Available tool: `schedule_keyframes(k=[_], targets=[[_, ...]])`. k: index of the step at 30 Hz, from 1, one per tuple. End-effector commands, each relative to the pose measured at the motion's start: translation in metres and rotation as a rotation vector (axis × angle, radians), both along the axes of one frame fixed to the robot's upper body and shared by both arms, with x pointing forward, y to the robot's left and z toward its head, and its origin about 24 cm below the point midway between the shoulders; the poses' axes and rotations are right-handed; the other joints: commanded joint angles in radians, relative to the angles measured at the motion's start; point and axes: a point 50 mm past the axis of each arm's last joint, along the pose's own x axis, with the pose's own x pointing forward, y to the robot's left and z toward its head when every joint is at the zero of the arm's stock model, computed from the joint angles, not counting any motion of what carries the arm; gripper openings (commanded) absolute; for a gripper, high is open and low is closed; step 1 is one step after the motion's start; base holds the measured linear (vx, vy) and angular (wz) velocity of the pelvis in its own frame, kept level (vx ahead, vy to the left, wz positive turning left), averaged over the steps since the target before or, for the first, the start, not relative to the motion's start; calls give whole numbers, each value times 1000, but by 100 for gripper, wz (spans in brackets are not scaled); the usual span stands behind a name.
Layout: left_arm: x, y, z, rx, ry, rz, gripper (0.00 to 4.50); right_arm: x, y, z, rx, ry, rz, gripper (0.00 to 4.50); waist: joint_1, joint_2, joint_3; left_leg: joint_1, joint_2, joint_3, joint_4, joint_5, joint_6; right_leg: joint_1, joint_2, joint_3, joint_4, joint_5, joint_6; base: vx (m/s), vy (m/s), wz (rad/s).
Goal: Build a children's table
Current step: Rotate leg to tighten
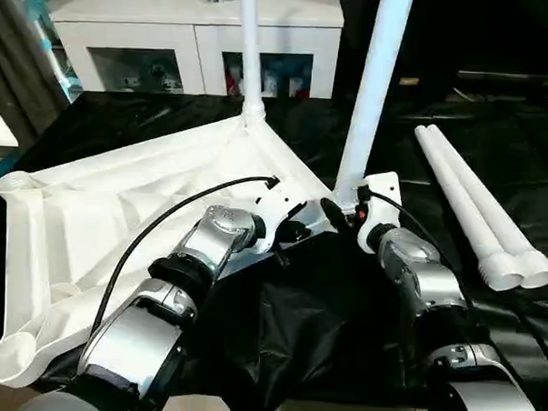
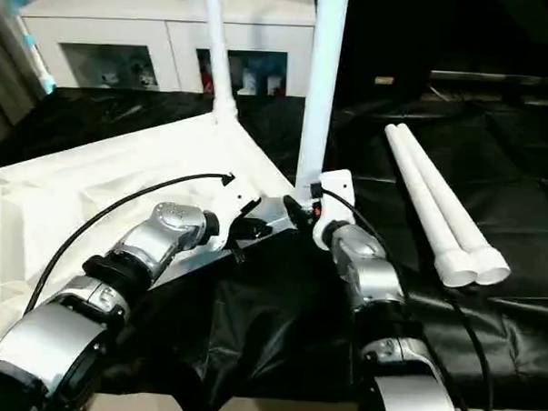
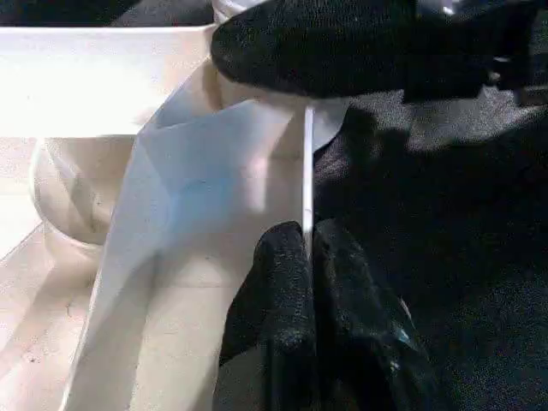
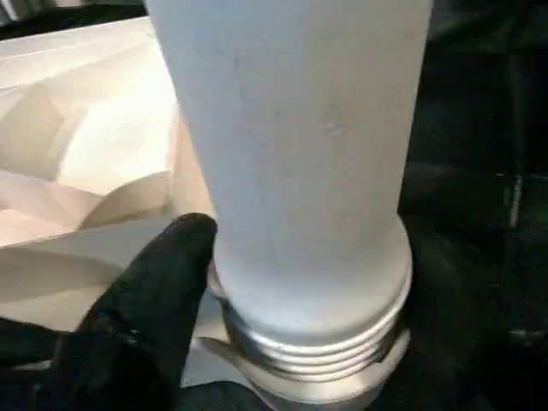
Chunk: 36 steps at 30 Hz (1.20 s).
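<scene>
Pinching the tabletop's (image 1: 119, 217) thin edge, the left gripper (image 3: 306, 257) is clamped tight, while the right gripper (image 4: 300, 282) hugs the upright leg's (image 1: 374, 92) base right beside it.

- The left claw (image 3: 306, 282) was clamped on the thin white rim of the children's table (image 3: 188, 197).
- A black finger (image 3: 342, 47) of the right claw crossed beyond it, above black cloth (image 3: 445, 214).

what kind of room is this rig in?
Probably a lab or demo room staged like a home: a work surface draped in black sheeting, a white glass-door cabinet with small items behind it, and a curtain at the side.
</scene>
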Motion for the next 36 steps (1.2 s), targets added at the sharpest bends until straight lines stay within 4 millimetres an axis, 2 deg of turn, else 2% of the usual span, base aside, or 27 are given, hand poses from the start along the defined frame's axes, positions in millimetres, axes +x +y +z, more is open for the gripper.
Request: schedule_keyframes(k=[1, 4, 7, 9, 10, 12, 14, 15, 16, 18, 19, 21, 22, 24, 25, 29, 34, 36], targets=[[2, -6, 10, -14, -36, -48, 0, -13, 25, -9, 39, 56, 208, 380, -1, -8, -70, 3, 30, -13, -71, -183, 85, 62, -64, 37, -74, -204, -228, 0, 0, 0], [0, 5, 9, -9, -37, -110, 0, -17, 17, -6, 16, 42, 303, 380, 3, -6, -74, 1, 32, -14, -68, -143, 108, 67, -64, 37, -65, -121, -244, 0, 0, 0], [-8, 18, 8, -20, -13, -243, 0, -22, 3, 0, -9, 28, 393, 380, 6, -6, -72, 0, 35, -11, -66, -145, 125, 68, -64, 36, -63, -99, -263, 0, 0, 0], [-16, 28, 8, -21, 19, -355, 0, -25, -11, 6, -31, 20, 455, 380, 6, -4, -74, 1, 38, -10, -66, -150, 125, 66, -65, 36, -61, -99, -271, 0, 0, 0], [-17, 29, 8, -21, 23, -366, 0, -26, -13, 7, -35, 20, 465, 380, 7, -5, -73, 2, 39, -10, -66, -154, 121, 66, -64, 36, -60, -103, -272, 0, 0, 0], [-19, 33, 8, -23, 34, -391, 0, -27, -18, 9, -45, 18, 492, 380, 12, -2, -71, 7, 43, -8, -68, -176, 110, 59, -65, 38, -63, -138, -273, 0, 0, 0], [-22, 40, 11, -46, 55, -431, 0, -32, -26, 13, -49, 30, 552, 380, 19, -5, -70, 10, 45, -7, -70, -183, 103, 58, -65, 40, -63, -150, -269, 0, 0, 0], [-22, 42, 12, -48, 58, -438, 0, -33, -27, 13, -50, 33, 564, 380, 25, -6, -70, 9, 46, -7, -71, -179, 99, 58, -65, 40, -62, -155, -266, 0, 0, 0], [-23, 43, 12, -49, 61, -442, 0, -34, -28, 13, -52, 38, 575, 380, 28, -12, -69, 8, 44, -7, -71, -180, 95, 59, -66, 41, -62, -162, -261, 0, 0, 0], [-23, 48, 13, -46, 64, -446, 0, -37, -31, 13, -56, 53, 611, 366, 31, -9, -69, 8, 45, -8, -71, -176, 91, 58, -68, 41, -62, -178, -254, 0, 0, 0], [-24, 49, 12, -44, 67, -445, 0, -38, -30, 12, -48, 58, 614, 356, 31, -15, -69, 6, 43, -6, -70, -171, 90, 58, -68, 42, -63, -182, -250, 0, 0, 0], [-25, 50, 12, -44, 71, -449, 0, -39, -30, 13, -36, 62, 622, 338, 32, -12, -69, 6, 43, -7, -70, -164, 89, 57, -69, 41, -64, -191, -247, 0, 0, 0], [-25, 50, 12, -45, 71, -449, 0, -39, -30, 13, -35, 63, 623, 338, 32, -15, -69, 5, 43, -7, -69, -156, 90, 58, -69, 42, -62, -190, -246, 0, 0, 0], [-26, 51, 12, -43, 73, -452, 0, -40, -27, 12, -26, 68, 634, 311, 33, -14, -70, 5, 43, -8, -69, -146, 91, 58, -68, 41, -61, -184, -243, 0, 0, 0], [-27, 51, 11, -42, 73, -451, 0, -40, -26, 12, -25, 70, 637, 311, 32, -14, -71, 5, 43, -7, -68, -139, 94, 56, -67, 41, -60, -172, -245, 0, 0, 0], [-24, 50, 9, -32, 52, -388, 0, -38, -23, 7, -23, 68, 577, 285, 30, -16, -69, 5, 42, -6, -69, -144, 89, 55, -67, 41, -61, -181, -242, 0, 0, 0], [-7, 38, 9, -39, -18, -157, 0, -23, -16, -7, -28, 72, 304, 282, 21, -18, -67, 7, 36, -8, -72, -159, 54, 52, -67, 41, -71, -257, -213, 0, 0, 0], [-3, 30, 8, -28, -37, -84, 0, -18, -11, -13, -40, 78, 200, 281, 18, -20, -67, 7, 35, -8, -72, -163, 51, 53, -67, 42, -71, -263, -208, 0, 0, 0]])
